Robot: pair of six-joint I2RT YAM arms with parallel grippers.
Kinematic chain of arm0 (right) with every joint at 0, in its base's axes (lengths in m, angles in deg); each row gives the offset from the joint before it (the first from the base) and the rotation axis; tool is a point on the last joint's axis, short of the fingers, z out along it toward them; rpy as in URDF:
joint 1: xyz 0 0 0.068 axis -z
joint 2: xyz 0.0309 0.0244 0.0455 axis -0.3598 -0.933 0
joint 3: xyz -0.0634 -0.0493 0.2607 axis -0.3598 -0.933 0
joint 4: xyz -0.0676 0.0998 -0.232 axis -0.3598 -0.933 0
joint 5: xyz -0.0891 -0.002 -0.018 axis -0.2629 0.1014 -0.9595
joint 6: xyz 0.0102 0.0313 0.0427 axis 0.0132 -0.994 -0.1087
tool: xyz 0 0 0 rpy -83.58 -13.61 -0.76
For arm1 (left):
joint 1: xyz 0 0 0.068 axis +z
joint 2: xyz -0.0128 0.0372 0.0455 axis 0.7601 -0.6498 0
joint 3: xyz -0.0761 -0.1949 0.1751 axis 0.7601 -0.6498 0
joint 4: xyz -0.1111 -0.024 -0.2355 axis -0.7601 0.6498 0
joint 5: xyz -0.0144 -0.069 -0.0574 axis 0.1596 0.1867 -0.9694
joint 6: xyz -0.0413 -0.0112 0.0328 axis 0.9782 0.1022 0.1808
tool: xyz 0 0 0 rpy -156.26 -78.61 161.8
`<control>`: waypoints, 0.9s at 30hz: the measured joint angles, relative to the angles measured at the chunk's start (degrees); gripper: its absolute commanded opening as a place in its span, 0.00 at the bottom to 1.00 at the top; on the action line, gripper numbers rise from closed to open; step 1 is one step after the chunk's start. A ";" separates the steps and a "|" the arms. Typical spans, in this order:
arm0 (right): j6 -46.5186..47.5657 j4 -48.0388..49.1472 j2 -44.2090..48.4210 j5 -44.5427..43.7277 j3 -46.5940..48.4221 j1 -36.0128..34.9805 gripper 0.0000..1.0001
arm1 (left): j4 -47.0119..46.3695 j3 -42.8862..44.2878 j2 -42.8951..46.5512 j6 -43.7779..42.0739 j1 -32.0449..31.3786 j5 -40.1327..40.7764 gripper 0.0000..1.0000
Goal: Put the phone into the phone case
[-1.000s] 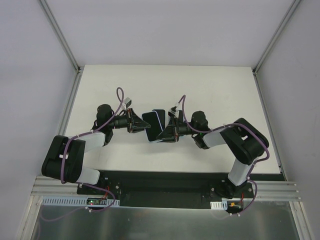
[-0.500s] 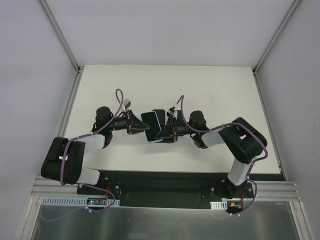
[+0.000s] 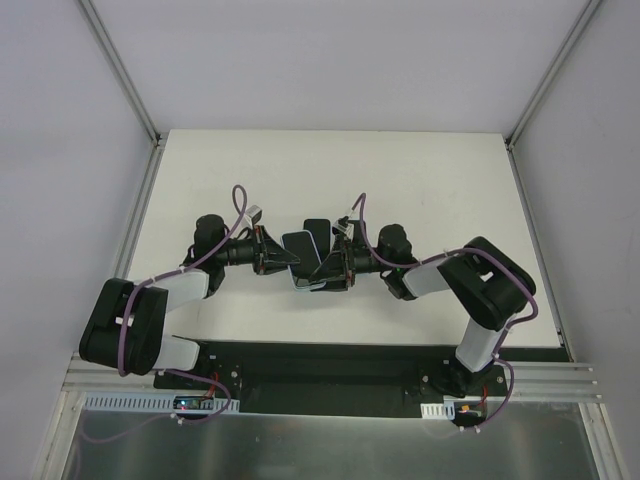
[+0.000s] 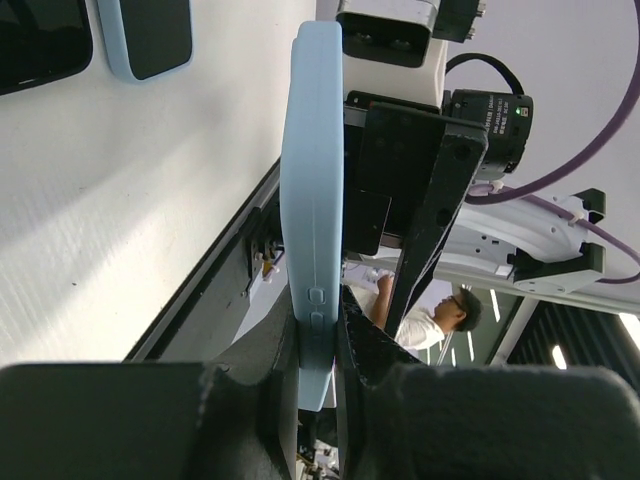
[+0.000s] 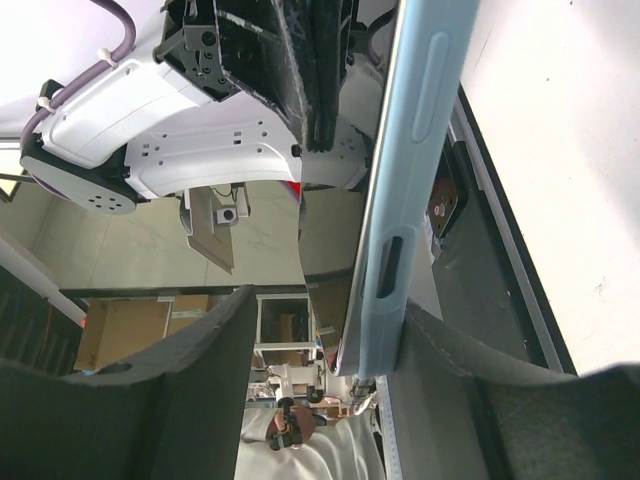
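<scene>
L gripper (image 4: 318, 350) clamped on lt-blue phone case (image 4: 312, 150), edge-on, long axis running away from its jaws | R gripper (image 5: 325, 310) jaws apart, case against one pad only | black phone (image 4: 30, 40) flat on table (image 4: 120, 200) beyond case | R prob. freer to fetch it

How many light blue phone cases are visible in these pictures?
2. The held case stands edge-on in the left gripper; the second case lies flat on the table. Others may be hidden.

The light-blue phone case (image 5: 415, 150) is standing edge-on between the right tool's (image 5: 325, 310) fingers, leaning against one finger (image 5: 450, 365) while the other is sitting well apart. The white tabletop (image 5: 560, 150) is showing beside it.
</scene>
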 measured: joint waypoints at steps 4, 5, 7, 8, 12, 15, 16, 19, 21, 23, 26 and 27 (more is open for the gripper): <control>1.36 -0.28 0.48 0.33 0.00 -0.33 0.53 | 2.91 0.33 0.87 -0.13 0.00 0.09 0.00; 1.66 -0.33 0.50 0.44 -0.02 -0.42 0.52 | 3.63 0.48 0.92 -0.22 0.00 0.09 0.00; 2.45 -0.57 0.50 0.72 -0.04 -0.57 0.49 | 6.29 0.98 1.22 -0.48 0.00 0.09 0.00; 2.86 -0.76 0.50 0.85 -0.07 -0.63 0.46 | 7.96 1.25 1.44 -0.79 0.00 0.20 0.00; 4.59 -1.68 0.50 0.96 -0.44 -1.03 0.37 | 13.55 2.16 2.86 -2.89 0.00 0.63 0.00; 6.23 -1.97 0.50 0.85 -0.87 -1.53 0.26 | 15.43 2.16 3.67 -3.48 0.00 0.68 0.01; 6.58 -1.97 0.50 0.85 -0.94 -1.62 0.21 | 15.78 2.16 3.76 -3.72 0.00 0.66 0.02; 6.97 -1.86 0.50 0.85 -1.03 -1.70 0.10 | 16.17 2.16 3.91 -5.05 0.02 0.61 0.11; 6.71 -1.92 0.50 0.59 -1.03 -1.73 0.07 | 16.11 2.16 4.63 -6.34 0.02 0.61 0.20; 6.34 -1.70 0.50 0.28 -1.03 -1.75 0.03 | 16.15 2.14 5.64 -7.32 0.02 0.63 0.28; 6.12 -1.14 0.50 -0.39 -0.92 -2.16 0.02 | 16.70 1.64 6.84 -7.87 0.04 1.16 0.37; 5.97 -1.18 0.48 -0.72 -0.76 -2.36 0.02 | 17.14 1.22 7.23 -7.87 0.09 1.18 0.41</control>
